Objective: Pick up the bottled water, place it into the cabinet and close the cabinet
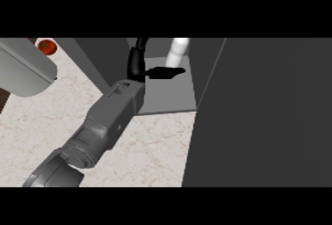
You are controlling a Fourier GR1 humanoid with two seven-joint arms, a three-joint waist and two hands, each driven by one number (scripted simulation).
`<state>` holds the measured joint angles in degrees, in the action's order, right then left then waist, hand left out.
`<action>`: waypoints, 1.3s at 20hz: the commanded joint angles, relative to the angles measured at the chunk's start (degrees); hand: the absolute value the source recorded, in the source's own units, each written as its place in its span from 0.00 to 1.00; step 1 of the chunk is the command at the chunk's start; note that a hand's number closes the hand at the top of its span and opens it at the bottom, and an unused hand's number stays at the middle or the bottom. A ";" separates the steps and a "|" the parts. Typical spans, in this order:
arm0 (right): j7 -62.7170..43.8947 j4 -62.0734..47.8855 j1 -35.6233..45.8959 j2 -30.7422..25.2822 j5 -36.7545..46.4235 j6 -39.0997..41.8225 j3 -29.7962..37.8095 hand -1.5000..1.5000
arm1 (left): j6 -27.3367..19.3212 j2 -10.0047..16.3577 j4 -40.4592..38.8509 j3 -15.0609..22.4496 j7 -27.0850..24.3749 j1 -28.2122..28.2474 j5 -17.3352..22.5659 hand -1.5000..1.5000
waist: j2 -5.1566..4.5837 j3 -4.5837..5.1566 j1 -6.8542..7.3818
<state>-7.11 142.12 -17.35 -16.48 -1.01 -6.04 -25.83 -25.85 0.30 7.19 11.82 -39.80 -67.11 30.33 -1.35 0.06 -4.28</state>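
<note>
Left robot hand [138, 61] reaches inside the cabinet [168, 99], fingers straight, holding nothing — the bottled water [179, 49] stands just beyond its thumb, apparently placed. Remaining — withdrawing, then shutting the open cabinet door [259, 114].

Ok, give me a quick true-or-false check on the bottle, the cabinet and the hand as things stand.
1. The bottled water stands upright inside the cabinet. True.
2. The cabinet door is shut. False: it stands open, at the view's right.
3. The left hand is curled round the bottled water. False: it is open, just left of it.
4. The left forearm comes in from the view's lower left. True.
5. A red round object shows at the upper left. True.
</note>
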 commanded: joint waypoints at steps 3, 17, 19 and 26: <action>-2.41 5.83 -1.97 -1.06 -2.43 0.50 1.34 0.00 | 12.77 -0.29 3.78 -0.60 -1.23 -0.15 0.74 0.00 | 0.55 -0.01 0.87; -1.70 4.54 -4.31 -0.38 3.58 -0.41 -2.37 0.00 | 16.64 0.23 25.32 4.66 6.40 13.37 4.91 0.00 | 1.85 -0.06 4.46; -5.50 5.25 0.25 -0.13 1.38 -0.73 -0.01 0.00 | 13.34 -0.29 32.44 8.44 8.53 17.20 6.78 1.00 | 2.01 -0.04 5.01; -4.34 3.98 0.17 -5.42 1.84 3.22 1.43 0.00 | 12.03 3.39 50.02 12.42 11.00 33.61 3.65 1.00 | 1.95 -0.07 5.55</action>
<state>-8.48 142.29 -18.02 -18.55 0.08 -5.32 -26.54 -12.83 2.30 48.53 21.93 -30.55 -40.42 35.11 0.70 0.00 0.83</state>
